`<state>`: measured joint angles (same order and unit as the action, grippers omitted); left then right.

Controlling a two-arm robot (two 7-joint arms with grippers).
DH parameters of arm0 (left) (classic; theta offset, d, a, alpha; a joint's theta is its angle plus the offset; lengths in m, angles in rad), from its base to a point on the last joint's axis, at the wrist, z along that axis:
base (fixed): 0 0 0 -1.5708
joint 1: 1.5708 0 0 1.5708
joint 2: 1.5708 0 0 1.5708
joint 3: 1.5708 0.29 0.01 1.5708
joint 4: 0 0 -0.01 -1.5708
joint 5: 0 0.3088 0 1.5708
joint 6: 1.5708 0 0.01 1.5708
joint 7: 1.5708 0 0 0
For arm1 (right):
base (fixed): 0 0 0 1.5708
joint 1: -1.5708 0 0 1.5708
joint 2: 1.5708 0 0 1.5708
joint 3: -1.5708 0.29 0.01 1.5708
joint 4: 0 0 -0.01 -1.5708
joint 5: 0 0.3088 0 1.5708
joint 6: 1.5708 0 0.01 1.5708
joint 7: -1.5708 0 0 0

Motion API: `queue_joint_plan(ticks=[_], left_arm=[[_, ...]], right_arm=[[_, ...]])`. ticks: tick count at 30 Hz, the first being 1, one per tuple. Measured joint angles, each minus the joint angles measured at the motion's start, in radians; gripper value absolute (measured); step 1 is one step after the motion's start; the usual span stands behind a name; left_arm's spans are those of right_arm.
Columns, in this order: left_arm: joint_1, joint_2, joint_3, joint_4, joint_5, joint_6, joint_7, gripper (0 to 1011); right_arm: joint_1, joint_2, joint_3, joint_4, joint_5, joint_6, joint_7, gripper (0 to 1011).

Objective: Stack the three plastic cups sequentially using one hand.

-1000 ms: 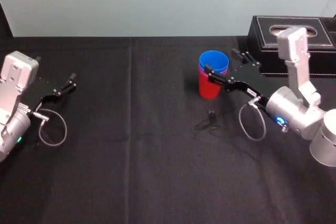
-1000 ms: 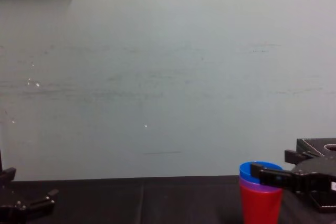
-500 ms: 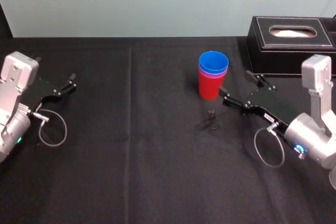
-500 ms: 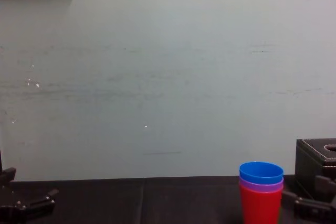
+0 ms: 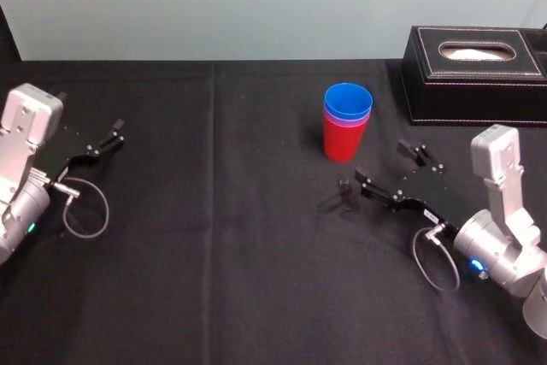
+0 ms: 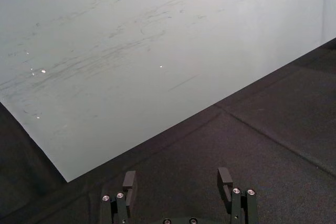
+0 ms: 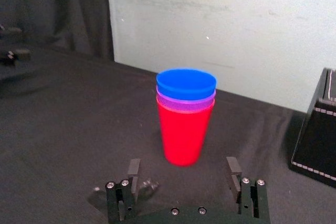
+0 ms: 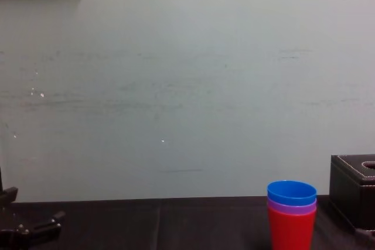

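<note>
The three plastic cups stand nested in one upright stack on the black cloth: the red cup [image 5: 342, 141] at the bottom, the purple cup [image 5: 346, 120] showing as a band, and the blue cup [image 5: 348, 100] on top. The right wrist view shows the same red [image 7: 184, 135], purple [image 7: 185, 100] and blue [image 7: 186, 83] stack, and so does the chest view [image 8: 291, 226]. My right gripper [image 5: 381, 161], the hand [image 7: 182, 169], hangs open and empty a short way nearer me than the stack, pointing at it. At the far left my left gripper [image 5: 90, 111] [image 6: 177, 174] is parked, open and empty.
A black stitched box [image 5: 474, 74] [image 7: 315, 150] stands at the back right, beyond the right arm. A small dark piece [image 5: 344, 185] lies on the cloth just in front of the stack, beside the right gripper's inner finger. Black cloth covers the table up to a pale wall.
My right gripper has drawn back from the top of the cup stack, towards me and lower. The stack stays upright and in place. The left arm has not moved.
</note>
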<state>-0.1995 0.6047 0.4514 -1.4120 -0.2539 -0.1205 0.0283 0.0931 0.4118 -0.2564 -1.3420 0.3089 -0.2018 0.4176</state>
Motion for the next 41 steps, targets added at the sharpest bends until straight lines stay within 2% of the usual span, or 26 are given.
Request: queue_joint_plan(ticks=[3, 8, 41], left_arm=[[0.000, 0.000, 0.000, 0.000, 0.000, 0.000, 0.000, 1005], [0.000, 0.000, 0.000, 0.000, 0.000, 0.000, 0.000, 1005], [0.000, 0.000, 0.000, 0.000, 0.000, 0.000, 0.000, 1005]], right_arm=[[0.007, -0.012, -0.002, 0.026, -0.021, -0.019, -0.009, 1003], [0.013, -0.038, 0.003, 0.071, -0.074, -0.087, -0.046, 1003], [0.012, -0.031, 0.001, 0.059, -0.059, -0.062, -0.037, 1003]])
